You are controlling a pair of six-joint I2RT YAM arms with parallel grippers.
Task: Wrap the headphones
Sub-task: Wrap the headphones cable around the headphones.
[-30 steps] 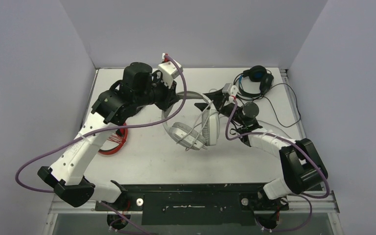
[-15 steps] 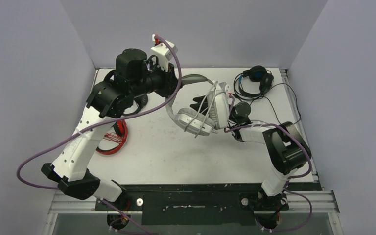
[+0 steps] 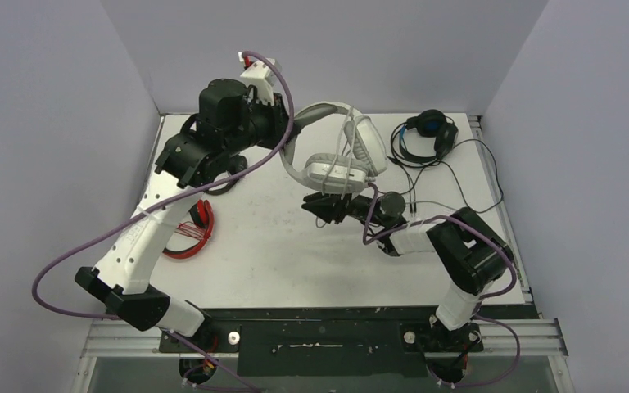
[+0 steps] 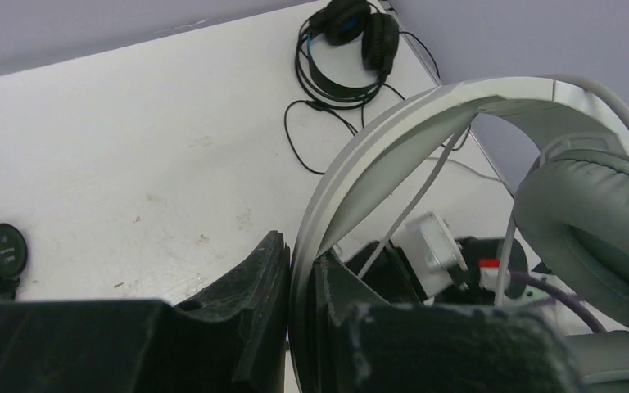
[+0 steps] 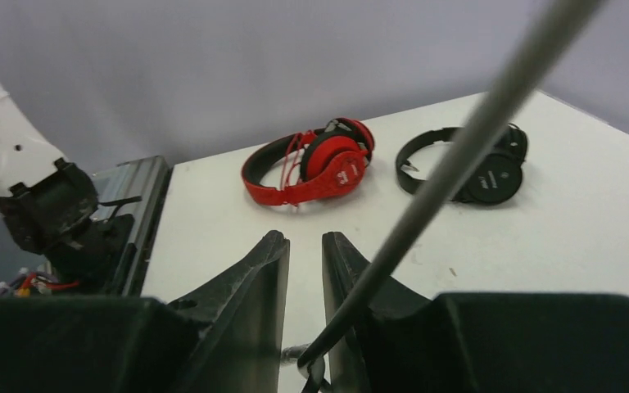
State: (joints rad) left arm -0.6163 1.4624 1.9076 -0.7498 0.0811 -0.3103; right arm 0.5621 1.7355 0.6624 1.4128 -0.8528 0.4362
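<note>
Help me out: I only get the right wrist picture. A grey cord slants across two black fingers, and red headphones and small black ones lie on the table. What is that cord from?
Observer: The cord comes down from a white-grey headset that sits above your picture's edge.
Visitor: Above? So what keeps it up there?
Observer: The left gripper is clamped on its headband and holds the whole headset clear of the table.
</note>
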